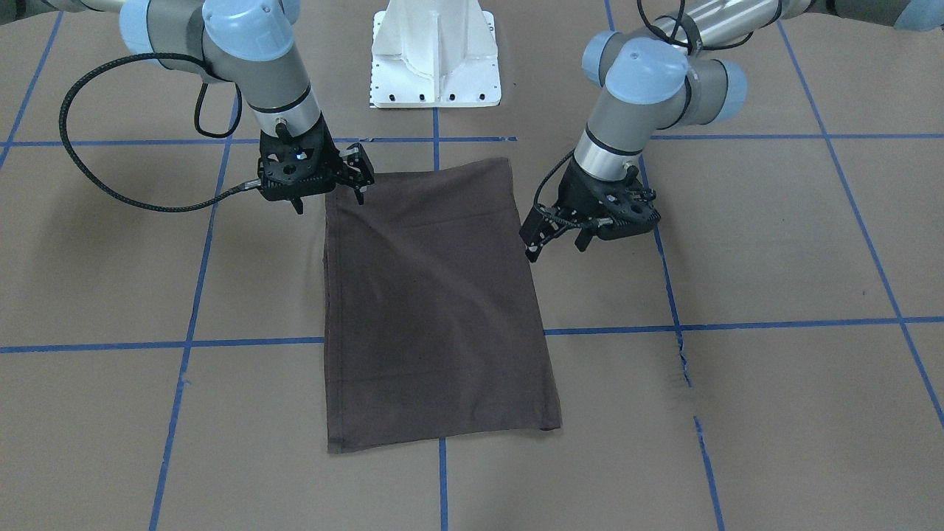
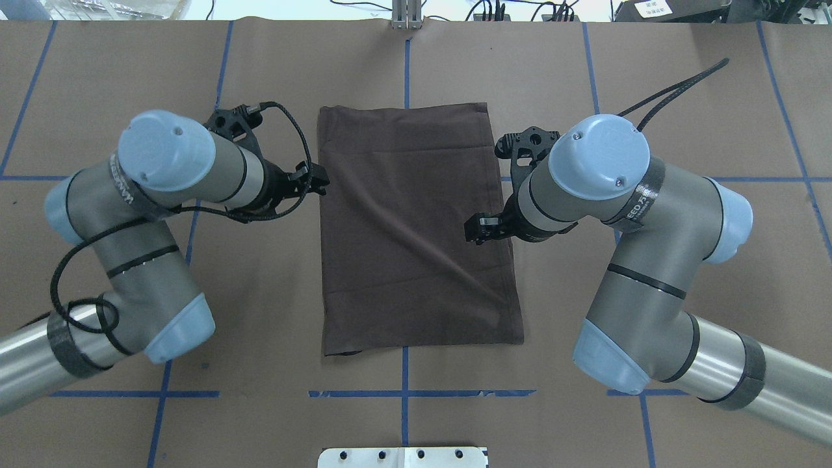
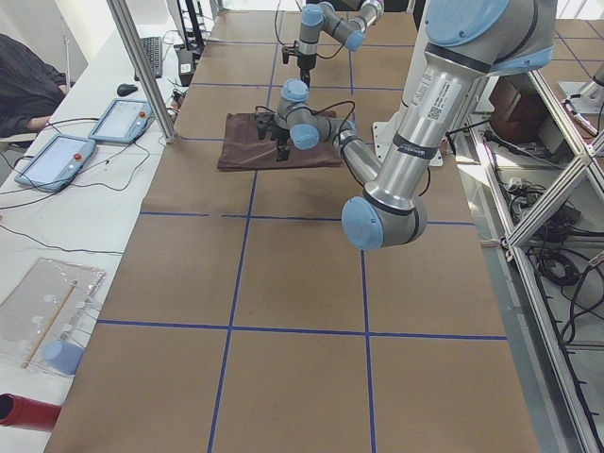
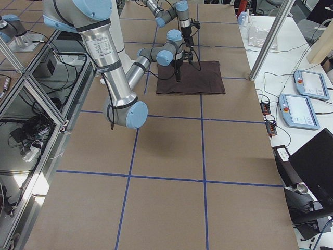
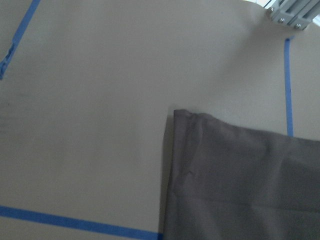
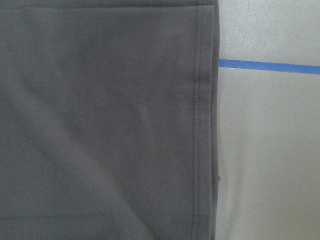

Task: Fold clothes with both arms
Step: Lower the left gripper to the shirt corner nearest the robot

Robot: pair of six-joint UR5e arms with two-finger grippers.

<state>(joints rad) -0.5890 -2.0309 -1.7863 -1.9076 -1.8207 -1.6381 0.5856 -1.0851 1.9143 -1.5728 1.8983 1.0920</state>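
Item 1. T-shirt (image 1: 435, 295), dark grey-brown. It lay flat at the middle of the table (image 1: 737, 243), folded to a tall rectangle with no sleeves or collar showing. One short edge lay towards the white pedestal base (image 1: 435, 66), and the cloth crossed a blue tape line (image 1: 737, 323).

Item 2. Left gripper (image 1: 555, 247). It was just off the shirt's long edge on the robot's left, about midway along it. The front-facing view showed its fingers parted with nothing between them. The overhead view hid most of it under the left arm (image 2: 149, 214). No fingertip met the cloth.

Item 3. Right gripper (image 1: 328, 203). It was at the opposite long edge, about midway along it, with its fingers likewise spread and empty. The right arm (image 2: 624, 214) covered most of it from overhead.

Item 4. Wrist views only:
- The left wrist view showed a shirt corner against bare table and tape, with no fingers in frame.
- The right wrist view showed a stitched hem (image 6: 197, 125) running beside the shirt's edge, a detail too fine for the fixed cameras.

Item 5. Side views only:
- Two tablets (image 3: 57, 160) lay on a white bench beyond the table.
- A person's dark sleeve (image 3: 28, 85) showed at the edge of the picture.
- Both grippers were too small there to judge.
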